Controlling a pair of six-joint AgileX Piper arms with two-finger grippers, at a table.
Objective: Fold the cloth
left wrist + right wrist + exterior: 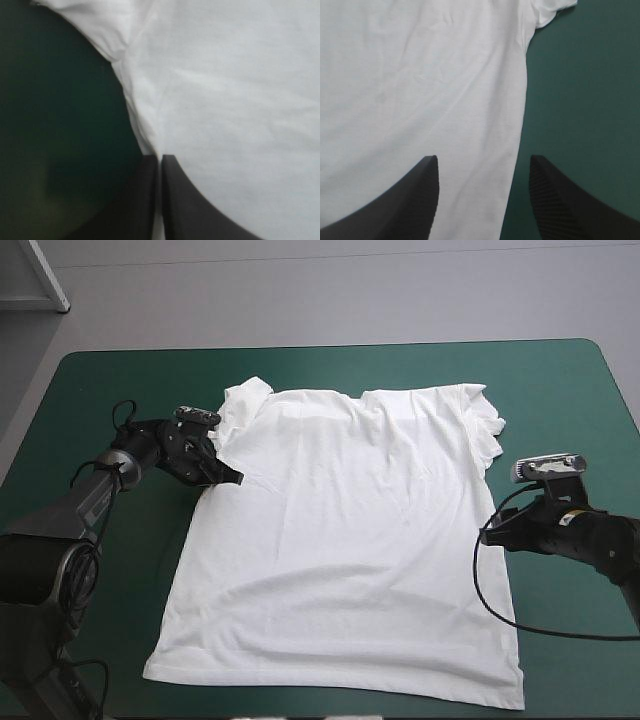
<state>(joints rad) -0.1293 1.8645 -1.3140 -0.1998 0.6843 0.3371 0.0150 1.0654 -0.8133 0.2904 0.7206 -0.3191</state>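
Table [120, 390], teal-green cover. On the left side the left jaws sit low at the T-shirt's [350, 540] left side edge, just under the sleeve [245, 400]. They are pressed together with a thin sliver of white between them, so clamped on the T-shirt's edge. The shirt lies ahead of them toward the table's middle, with bare cover to their outer side.

The T-shirt is spread flat in the middle of the table, collar toward the far edge and hem [330, 680] at the near edge. Its long axis runs far to near. There are a few soft wrinkles, and both sleeves are bunched up a bit.

On the right the right jaws stand wide apart and hold nothing. They straddle the right side edge [520, 115], one finger over cloth and one over the cover, lower down the shirt than the left pair.

My read: the left has its grip and the right does not, so the right needs to shut on that edge before any fold across. Each arm is at its own side, neither nearer the middle.
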